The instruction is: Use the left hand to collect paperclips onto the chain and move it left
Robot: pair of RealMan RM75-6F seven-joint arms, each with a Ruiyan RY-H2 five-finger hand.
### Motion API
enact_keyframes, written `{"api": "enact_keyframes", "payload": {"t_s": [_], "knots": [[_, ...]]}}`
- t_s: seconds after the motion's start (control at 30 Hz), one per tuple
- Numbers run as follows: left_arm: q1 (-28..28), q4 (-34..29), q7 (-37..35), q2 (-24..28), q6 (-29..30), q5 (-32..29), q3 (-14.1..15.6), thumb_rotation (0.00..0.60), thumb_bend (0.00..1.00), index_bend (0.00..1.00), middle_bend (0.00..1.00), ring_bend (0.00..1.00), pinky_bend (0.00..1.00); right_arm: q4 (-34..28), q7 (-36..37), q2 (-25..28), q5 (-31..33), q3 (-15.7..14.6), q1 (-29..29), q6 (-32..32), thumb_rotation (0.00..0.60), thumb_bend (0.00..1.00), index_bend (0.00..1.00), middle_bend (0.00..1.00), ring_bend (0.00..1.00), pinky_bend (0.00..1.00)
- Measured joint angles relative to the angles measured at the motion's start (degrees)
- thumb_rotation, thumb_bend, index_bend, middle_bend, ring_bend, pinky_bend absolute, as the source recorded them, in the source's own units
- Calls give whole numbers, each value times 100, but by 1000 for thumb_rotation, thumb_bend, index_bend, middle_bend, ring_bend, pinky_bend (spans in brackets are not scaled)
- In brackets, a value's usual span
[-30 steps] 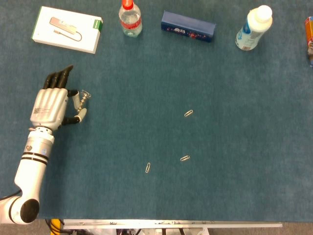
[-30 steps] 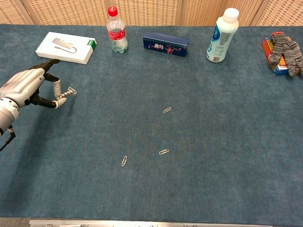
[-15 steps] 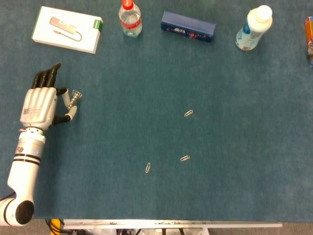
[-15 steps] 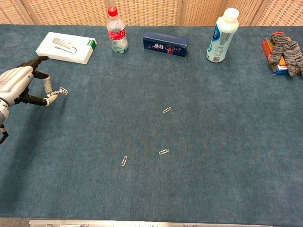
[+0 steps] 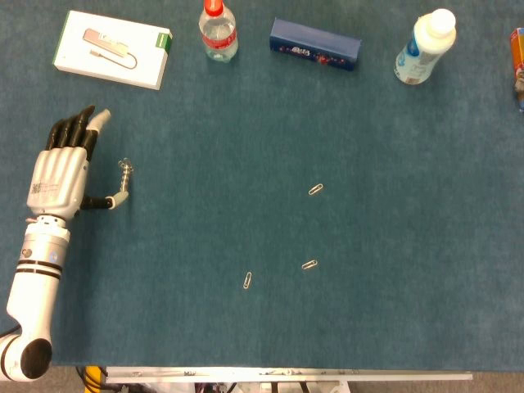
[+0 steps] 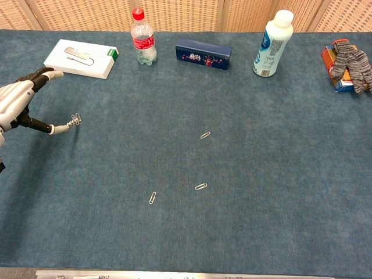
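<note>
My left hand (image 5: 59, 172) has gone from a pinch to open: the fingers now lie stretched out toward the far edge and the thumb (image 5: 110, 201) sticks out to the side. A second ago it held the chain (image 5: 124, 170) between thumb and finger; now the chain hangs in the air, its near end stuck to the thumb tip. In the chest view the chain (image 6: 75, 118) shows as a small silver cluster at that thumb tip. Hand and chain have both shifted further left than they were a second ago, close to the counter's left edge.

My right hand shows in neither view.

Three loose paperclips sit where they were before, well apart from the chain: one near the middle (image 5: 315, 189), one nearer to me (image 5: 309, 264), and one left of that (image 5: 248, 280).

Beyond the hand, a white box (image 5: 113, 48) lies near the fingertips along the far edge, followed rightward by a red-capped bottle (image 5: 219, 31), a blue box (image 5: 316, 43) and a white bottle (image 5: 425, 47). At the far right corner, the chest view shows a grey glove (image 6: 351, 60) draped on an orange packet (image 6: 335, 70). Between the hand and the clips the blue cloth is open, and so is the whole right half.
</note>
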Motion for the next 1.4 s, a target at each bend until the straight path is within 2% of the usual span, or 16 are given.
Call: {"api": "enact_keyframes", "payload": {"t_s": [0.47, 0.6, 0.73, 0.83, 0.97, 1.13, 1.4], "knots": [[309, -187, -238, 213, 555, 253, -39, 600, 0, 2, 0, 0, 1, 50, 54, -36, 30, 3, -1, -20, 600, 358, 528, 349, 248, 224], [487, -183, -696, 250, 992, 480, -88, 600, 0, 117, 5, 0, 67, 50, 63, -34, 38, 5, 0, -26, 600, 357, 528, 349, 248, 224], [702, -8, -1453, 218, 1568, 780, -151, 600, 0, 240, 76, 12, 135, 30, 59, -40, 52, 12, 3, -39, 600, 357, 528, 349, 248, 224], [909, 283, -1974, 184, 2113, 1059, -178, 600, 0, 278, 95, 20, 141, 8, 39, -52, 46, 9, 10, -51, 600, 357, 528, 349, 248, 224], [1186, 705, -2034, 150, 2619, 1344, -171, 600, 0, 316, 96, 20, 141, -39, 37, -57, 46, 5, 22, -80, 600, 357, 528, 349, 248, 224], [1340, 851, -1680, 215, 2728, 1559, -27, 600, 0, 324, 96, 20, 144, -113, 25, -37, 68, 4, 39, -135, 600, 358, 528, 349, 248, 224], [1380, 804, -1759, 469, 2529, 1849, 225, 600, 0, 326, 96, 20, 159, -209, -23, 7, 36, 9, 77, -163, 600, 357, 528, 349, 248, 224]]}}
